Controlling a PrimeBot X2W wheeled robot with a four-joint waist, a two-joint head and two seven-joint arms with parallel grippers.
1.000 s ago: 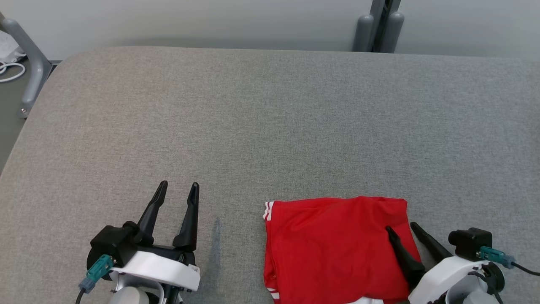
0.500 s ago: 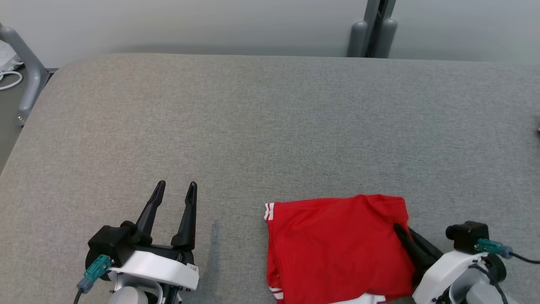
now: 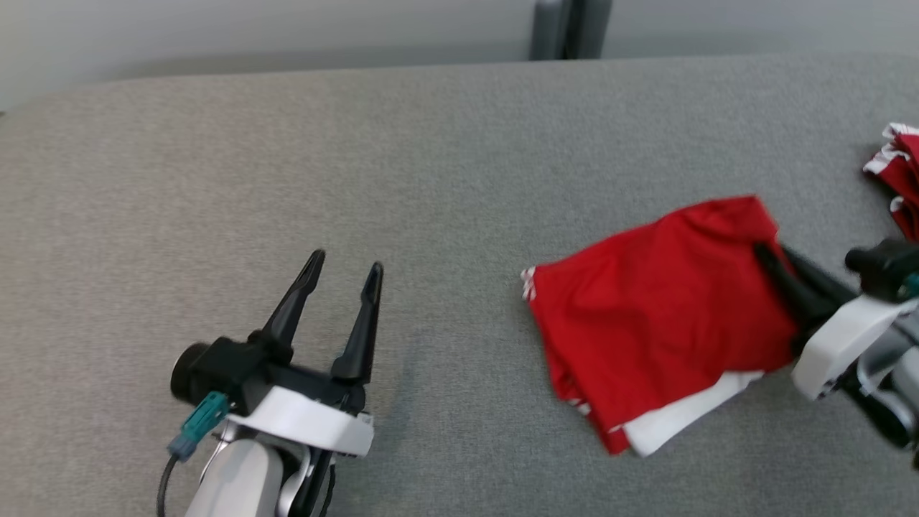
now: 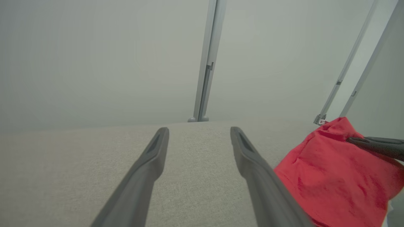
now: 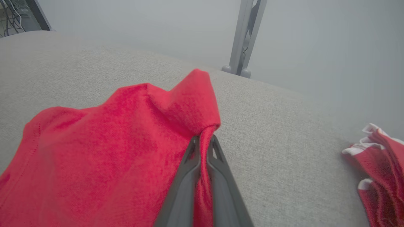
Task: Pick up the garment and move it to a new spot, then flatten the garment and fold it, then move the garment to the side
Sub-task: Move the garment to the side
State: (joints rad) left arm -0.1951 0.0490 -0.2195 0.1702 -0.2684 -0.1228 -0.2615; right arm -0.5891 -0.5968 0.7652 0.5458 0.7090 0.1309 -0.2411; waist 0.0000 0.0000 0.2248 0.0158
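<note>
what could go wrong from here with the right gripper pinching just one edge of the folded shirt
1. The right gripper is shut on only a small pinch of the garment. Its folded layers, with white peeking out below, may slide apart.
2. A second red garment lies close on the right, and the two could overlap or tangle.
3. The left gripper stands open and apart from the cloth, so it gives no support.

Lighting's soft and even, pretty bright, zero glare. There's just a faint shadow (image 3: 406,388) on the worktop (image 3: 431,179) right of the left pincer (image 3: 347,260). Head view's kinda smeared, worst around the right pincer (image 3: 770,251) and the garment (image 3: 660,301). Both wrist views are hazy and washed out. The posts (image 4: 377,47) right of the left pincer lean from lens warp.
</note>
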